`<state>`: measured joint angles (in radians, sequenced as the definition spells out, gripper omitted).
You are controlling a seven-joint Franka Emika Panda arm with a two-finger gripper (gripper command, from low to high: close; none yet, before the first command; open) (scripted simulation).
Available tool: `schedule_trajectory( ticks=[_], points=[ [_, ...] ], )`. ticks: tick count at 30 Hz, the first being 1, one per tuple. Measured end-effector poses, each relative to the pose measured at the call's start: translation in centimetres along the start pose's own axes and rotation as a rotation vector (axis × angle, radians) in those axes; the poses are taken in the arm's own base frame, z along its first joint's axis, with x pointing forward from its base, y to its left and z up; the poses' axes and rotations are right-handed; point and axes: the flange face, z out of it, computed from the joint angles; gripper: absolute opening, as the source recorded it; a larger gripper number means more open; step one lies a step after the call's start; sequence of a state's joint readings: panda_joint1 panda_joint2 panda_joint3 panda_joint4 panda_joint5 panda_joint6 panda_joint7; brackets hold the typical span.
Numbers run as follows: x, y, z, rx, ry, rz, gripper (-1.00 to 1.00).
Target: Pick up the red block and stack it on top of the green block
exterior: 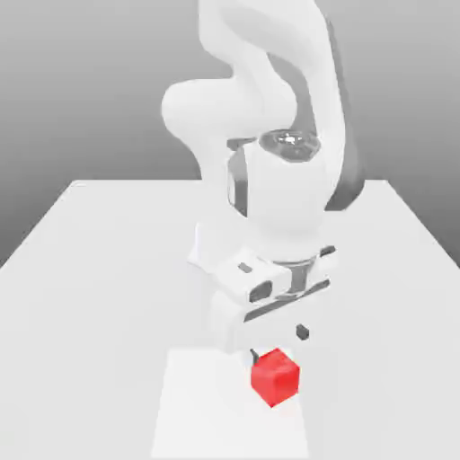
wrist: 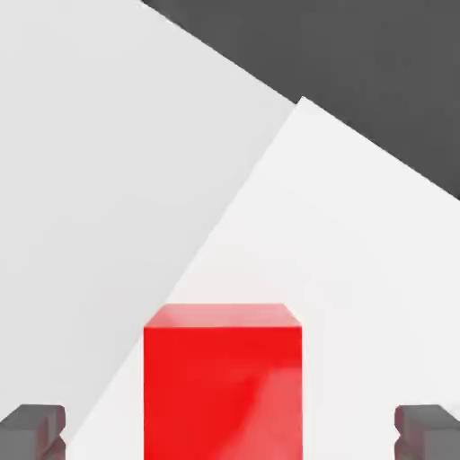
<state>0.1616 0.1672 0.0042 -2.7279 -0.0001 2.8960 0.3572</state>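
Closest to me in the exterior view, a bright white sheet [exterior: 211, 413] is lying at the front of the pale table [exterior: 81, 314]. The red block [exterior: 275, 377] is showing against the sheet's edge on the exterior view's right, turning one corner toward the camera. I'm holding my gripper [exterior: 278, 345] just above and behind the block, with its fingers standing wide apart and clamping nothing. In the hand view, the block's glossy face is sitting between the two dark fingertips [wrist: 36, 431], and bare gaps are separating it from both of them. A corner of the white sheet is reaching the table's edge there, and dark grey ground [wrist: 386, 72] is lying past it. Farther back in the exterior view, my white arm [exterior: 287, 189] is rising and bending above the table, and behind the table's far edge a grey backdrop [exterior: 81, 90] is spreading.
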Motion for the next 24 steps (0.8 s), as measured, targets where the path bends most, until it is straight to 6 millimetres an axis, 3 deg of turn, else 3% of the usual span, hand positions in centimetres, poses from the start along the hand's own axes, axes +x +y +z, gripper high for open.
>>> schedule_trajectory(
  ticks=[2,3,10,16,21,24],
  points=[
    [-0.1,0.1,2.1,-0.001,0.000,-0.001,0.00],
    [-0.2,0.1,2.6,-0.001,0.000,-0.001,-1.00],
    [-0.2,0.1,2.5,-0.001,-0.001,-0.001,-1.00],
    [-0.1,0.1,-2.9,-0.001,-0.001,0.001,-1.00],
    [6.3,6.4,-4.6,0.009,-0.007,0.345,-1.00],
    [10.1,11.2,-5.1,0.013,-0.010,0.575,-1.00]
  ],
)
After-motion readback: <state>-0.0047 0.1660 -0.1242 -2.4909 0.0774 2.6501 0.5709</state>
